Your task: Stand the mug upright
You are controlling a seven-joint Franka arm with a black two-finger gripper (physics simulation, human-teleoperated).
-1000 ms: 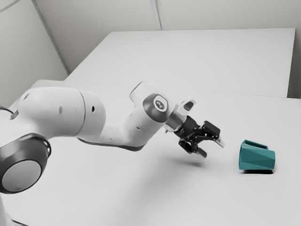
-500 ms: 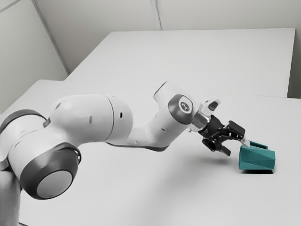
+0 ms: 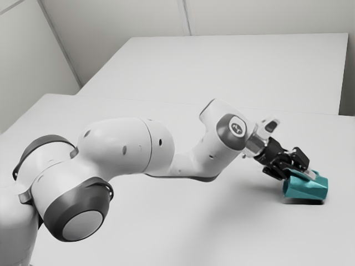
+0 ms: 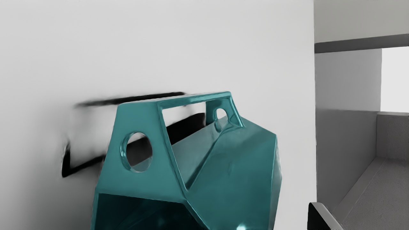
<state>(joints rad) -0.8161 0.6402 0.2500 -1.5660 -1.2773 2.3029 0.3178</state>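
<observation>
The teal mug (image 3: 305, 188) lies on its side on the white table, its handle up and its mouth facing my hand. My gripper (image 3: 300, 174) is at the mug, one finger across the handle side; the other fingertip is hidden near the mouth. In the wrist view the mug (image 4: 233, 166) shows its handle with a round hole and part of its dark mouth. There my gripper (image 4: 207, 220) has one fingertip (image 4: 323, 218) beside the mug with a gap between them. The fingers stand wide apart, so the gripper is open.
The white table (image 3: 233, 221) extends around the mug, and a second pale surface (image 3: 233, 69) lies behind it. Grey walls (image 3: 266, 16) rise beyond. A table edge runs beside the mug in the wrist view.
My hand has moved toward the exterior view's right and slightly down, from apart from the mug to right at it. The mug has shifted slightly to that view's right and turned a little.
</observation>
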